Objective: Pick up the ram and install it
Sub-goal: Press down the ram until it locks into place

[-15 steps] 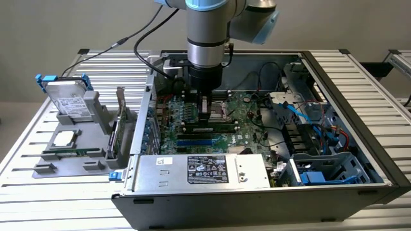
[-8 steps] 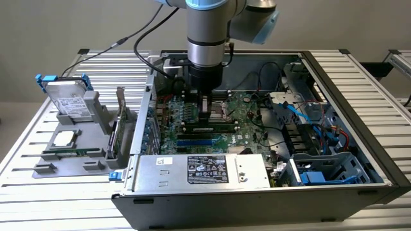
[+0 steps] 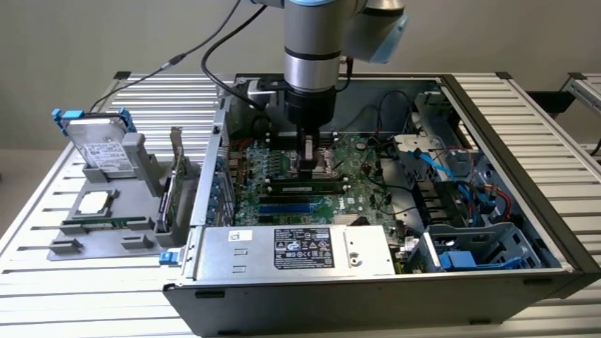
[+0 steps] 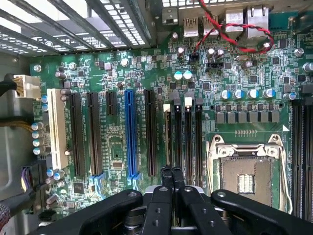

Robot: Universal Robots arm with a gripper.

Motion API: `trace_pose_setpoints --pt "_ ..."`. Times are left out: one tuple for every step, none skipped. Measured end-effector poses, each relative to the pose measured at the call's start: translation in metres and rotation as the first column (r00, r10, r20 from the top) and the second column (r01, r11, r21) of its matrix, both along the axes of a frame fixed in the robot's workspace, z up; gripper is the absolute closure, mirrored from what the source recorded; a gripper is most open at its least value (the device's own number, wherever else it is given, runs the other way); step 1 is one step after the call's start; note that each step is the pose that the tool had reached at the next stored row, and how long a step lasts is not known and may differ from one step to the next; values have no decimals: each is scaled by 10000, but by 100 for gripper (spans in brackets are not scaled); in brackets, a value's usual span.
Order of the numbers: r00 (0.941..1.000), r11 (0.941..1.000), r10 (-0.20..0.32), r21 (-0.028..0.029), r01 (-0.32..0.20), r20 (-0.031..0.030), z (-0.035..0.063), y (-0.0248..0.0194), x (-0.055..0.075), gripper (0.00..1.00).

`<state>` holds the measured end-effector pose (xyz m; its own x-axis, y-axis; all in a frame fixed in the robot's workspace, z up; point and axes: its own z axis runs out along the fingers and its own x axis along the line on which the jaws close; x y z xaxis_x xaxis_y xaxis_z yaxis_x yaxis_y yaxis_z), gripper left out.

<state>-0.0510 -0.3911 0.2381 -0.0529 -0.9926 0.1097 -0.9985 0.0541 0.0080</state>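
The ram (image 3: 305, 188) is a dark green stick with black chips. It stands on edge in a slot on the motherboard (image 3: 362, 204), inside the open computer case. My gripper (image 3: 309, 171) points straight down over the middle of the stick, fingers pressed together, tips at its top edge; I cannot tell whether they touch it. In the wrist view the shut gripper (image 4: 171, 171) sits over the row of memory slots, and the ram (image 4: 167, 142) shows edge-on as a thin strip in the slot nearest the long black card slots. Nothing is between the fingers.
A grey holder (image 3: 70, 246) at the exterior view's left carries a hard drive (image 3: 101, 148), a processor (image 3: 94, 204) and an expansion card (image 3: 174, 183). The power supply (image 3: 300, 248) lies in front of the board. Blue and red cables (image 3: 460, 176) crowd the exterior view's right. The processor socket (image 4: 244, 176) lies beside the memory slots.
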Motion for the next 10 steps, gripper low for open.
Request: trace_pose_setpoints --pt "10000 10000 4 4 -4 -6 11 -4 19 90" --pt "10000 10000 10 8 -10 -11 22 -7 39 90" --pt "10000 10000 15 10 -15 -17 33 -10 58 90" --pt "10000 10000 19 14 -19 -23 44 -12 72 90" --pt "10000 10000 23 13 -23 -30 54 -15 86 90" --pt "10000 10000 26 15 -26 -37 63 -17 98 90" --pt "10000 10000 29 18 -29 -41 68 -19 105 90" --pt "10000 10000 31 18 -31 -42 69 -21 108 90" --pt "10000 10000 42 19 -42 -43 69 -21 108 90" --pt "10000 10000 42 19 -42 -43 69 -21 108 90"
